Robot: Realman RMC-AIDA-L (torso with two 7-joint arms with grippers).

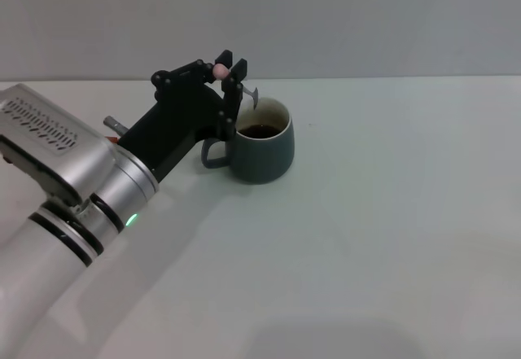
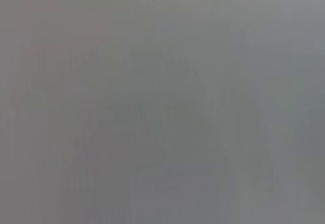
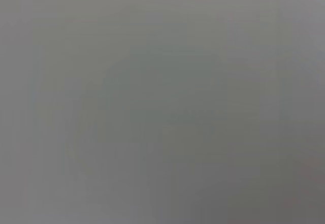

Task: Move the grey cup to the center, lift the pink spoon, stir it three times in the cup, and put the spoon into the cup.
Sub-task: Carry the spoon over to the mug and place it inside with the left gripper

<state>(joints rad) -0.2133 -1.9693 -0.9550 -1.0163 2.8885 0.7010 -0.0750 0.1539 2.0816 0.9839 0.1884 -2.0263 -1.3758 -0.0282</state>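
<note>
The grey cup (image 1: 264, 146) stands on the white table near the middle, a little left of centre, its handle toward my left arm and dark liquid inside. My left gripper (image 1: 229, 64) is just above and behind the cup's left rim, shut on the pink spoon (image 1: 221, 70). The pink handle end shows between the fingers, and the grey metal neck and bowl (image 1: 249, 93) hang over the cup's far rim, above the liquid. The right gripper is out of view. Both wrist views show only plain grey.
The white table (image 1: 383, 229) stretches to the right and front of the cup. A grey wall runs behind the table's far edge. My left arm (image 1: 73, 180) crosses the left side of the table.
</note>
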